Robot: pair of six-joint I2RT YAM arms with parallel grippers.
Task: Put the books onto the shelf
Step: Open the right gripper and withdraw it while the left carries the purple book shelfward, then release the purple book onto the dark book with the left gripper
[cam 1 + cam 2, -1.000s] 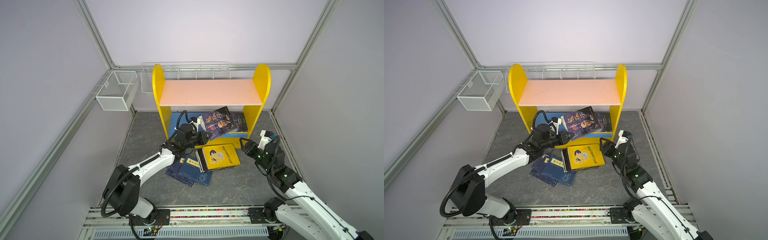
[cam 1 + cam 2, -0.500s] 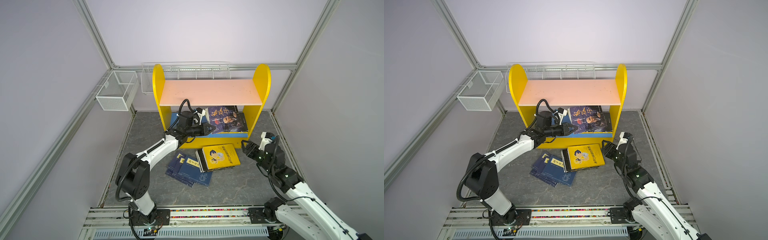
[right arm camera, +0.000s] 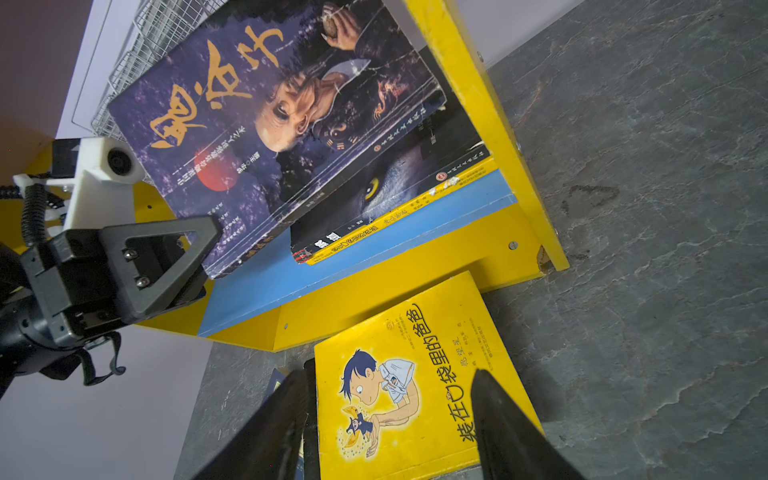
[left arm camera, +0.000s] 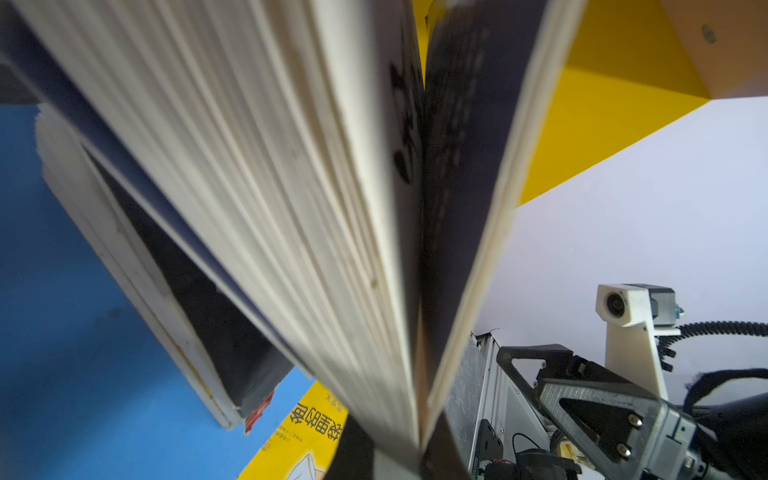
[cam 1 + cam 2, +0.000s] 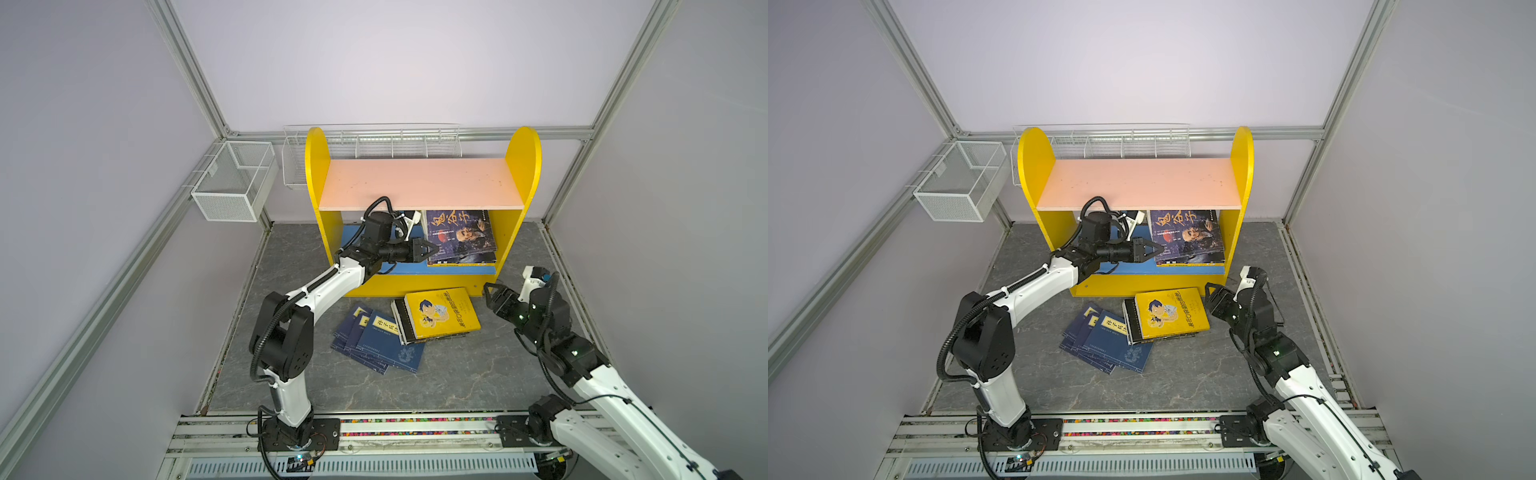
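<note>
The job looks roughly half done, judging by how the books lie. On the blue lower board of the shelf, three books show at the right end. A yellow-edged book is at the bottom, and a black book with a yellow eye on its cover lies over it. On top is the purple book, lying slanted across the black one rather than square with it. The left gripper is clamped tight on a front corner of that purple book, so the book is on the board but not yet let go. The pink upper board carries no book. Left on the counter, just in front of the shelf, is a yellow cartoon book resting on at least one more book. Beside them, three thin navy books are fanned over each other. The right gripper hangs with its jaws wide just beside the yellow cartoon book, holding nothing. The purple book is a thick, worn paperback with large gold characters and an old man's face on the cover. In the left wrist view its pages fan apart and the cover gapes away from them, so it looks floppy and likely to splay once released.
</note>
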